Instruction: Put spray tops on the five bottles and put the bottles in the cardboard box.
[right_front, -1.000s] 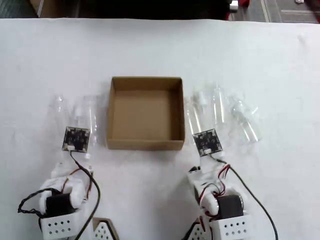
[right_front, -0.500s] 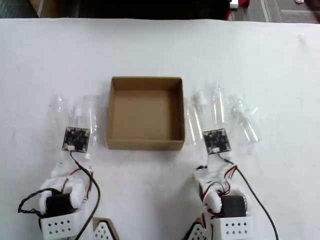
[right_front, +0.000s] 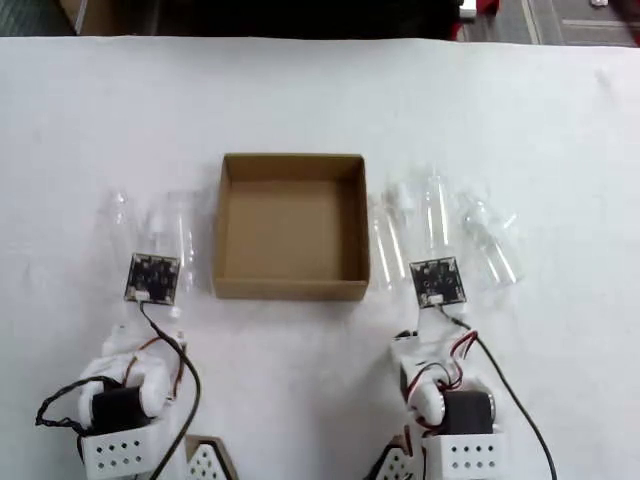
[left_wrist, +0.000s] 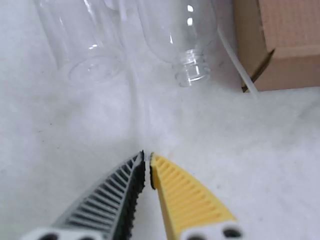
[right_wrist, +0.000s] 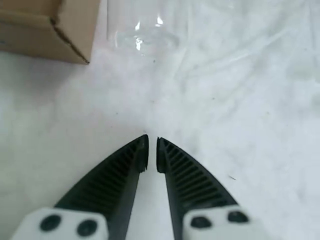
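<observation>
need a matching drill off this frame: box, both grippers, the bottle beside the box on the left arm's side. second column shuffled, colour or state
1 cardboard box
2 left gripper
3 right gripper
4 bottle by the box

a one grey finger, one yellow
b clear, lying down, neck uncapped
c brown, top open
d both fingers black

Pairs: 1-c, 2-a, 3-d, 4-b

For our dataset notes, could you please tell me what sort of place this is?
Probably a robotics lab bench: a left arm and right arm sit at a white-covered table, with a cardboard box and clear bottles laid out before them.
</observation>
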